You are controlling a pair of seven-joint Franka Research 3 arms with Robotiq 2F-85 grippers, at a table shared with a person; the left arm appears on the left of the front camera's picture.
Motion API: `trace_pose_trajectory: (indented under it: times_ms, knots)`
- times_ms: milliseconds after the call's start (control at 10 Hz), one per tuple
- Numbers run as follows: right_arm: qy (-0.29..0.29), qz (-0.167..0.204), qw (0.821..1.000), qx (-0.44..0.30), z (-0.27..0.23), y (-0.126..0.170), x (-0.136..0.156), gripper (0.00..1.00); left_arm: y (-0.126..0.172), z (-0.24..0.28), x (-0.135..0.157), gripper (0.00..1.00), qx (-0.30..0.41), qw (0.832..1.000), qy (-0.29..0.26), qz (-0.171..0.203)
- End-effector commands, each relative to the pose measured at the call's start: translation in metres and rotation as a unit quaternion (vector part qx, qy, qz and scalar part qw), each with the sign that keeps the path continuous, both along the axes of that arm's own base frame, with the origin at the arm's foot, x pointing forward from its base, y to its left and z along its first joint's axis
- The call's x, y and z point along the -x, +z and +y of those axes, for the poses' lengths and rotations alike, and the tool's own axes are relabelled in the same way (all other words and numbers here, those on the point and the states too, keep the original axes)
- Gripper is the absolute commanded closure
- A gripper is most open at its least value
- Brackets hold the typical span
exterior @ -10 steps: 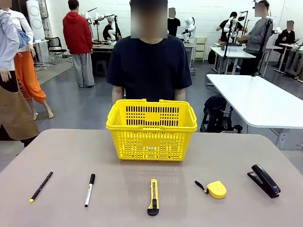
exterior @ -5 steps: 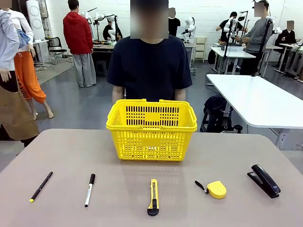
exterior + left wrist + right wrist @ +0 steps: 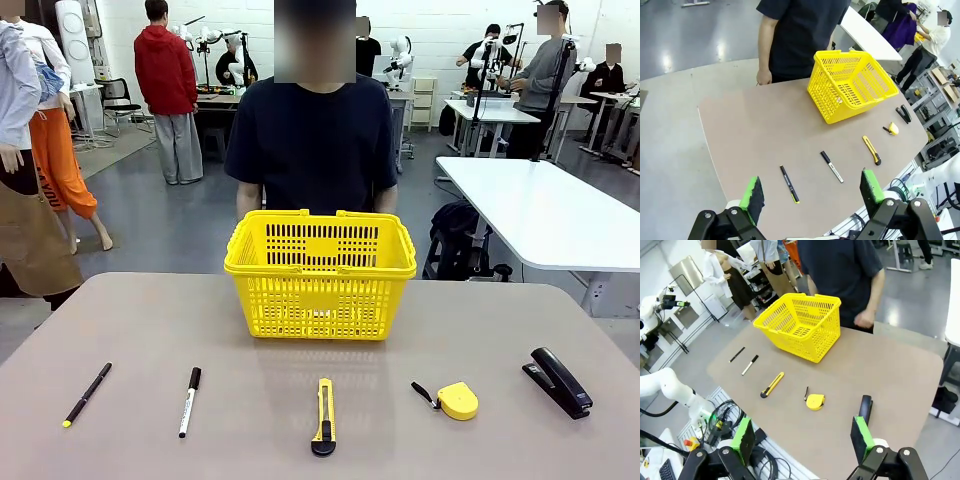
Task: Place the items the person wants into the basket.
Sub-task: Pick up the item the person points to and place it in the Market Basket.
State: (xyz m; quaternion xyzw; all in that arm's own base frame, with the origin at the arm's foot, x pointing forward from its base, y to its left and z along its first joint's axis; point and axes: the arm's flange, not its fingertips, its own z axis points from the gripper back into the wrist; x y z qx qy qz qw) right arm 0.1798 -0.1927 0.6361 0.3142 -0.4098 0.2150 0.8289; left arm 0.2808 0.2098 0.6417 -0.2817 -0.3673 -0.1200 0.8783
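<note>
The yellow basket [image 3: 320, 275] stands at the table's far middle, in front of the person [image 3: 315, 140] in a dark T-shirt. In a row near the front edge lie the white marker [image 3: 189, 401], the yellow-and-black utility knife [image 3: 323, 416] and the round yellow tape measure [image 3: 455, 400]. From high above the table, my left gripper [image 3: 812, 192] is open, with the basket [image 3: 852, 85], marker [image 3: 832, 166], knife [image 3: 871, 150] and tape measure [image 3: 893, 129] beyond it. Equally high, my right gripper [image 3: 802, 437] is open above the tape measure [image 3: 814, 401], knife [image 3: 772, 384], marker [image 3: 750, 365] and basket [image 3: 800, 325].
A thin black pen [image 3: 87, 394] lies at the front left and a black stapler [image 3: 557, 381] at the front right. The pen [image 3: 789, 183] and stapler [image 3: 903, 114] show in the left wrist view too. Bare tabletop [image 3: 150, 320] surrounds the basket. Other people and tables stand behind.
</note>
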Motion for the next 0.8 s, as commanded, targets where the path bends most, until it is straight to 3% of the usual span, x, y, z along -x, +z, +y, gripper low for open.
trace_pose_trajectory:
  times_ms: [0, 700]
  knots:
    - [0.010, -0.007, 1.000, -0.006, 0.0010, -0.0006, -0.0016, 0.00, -0.0001, 0.0012, 0.0011, 0.00, 0.003, 1.000, -0.009, -0.007]
    - [0.010, -0.007, 1.000, -0.006, 0.0010, -0.0006, -0.0016, 0.00, -0.0001, 0.0012, 0.0011, 0.00, 0.003, 1.000, -0.009, -0.007]
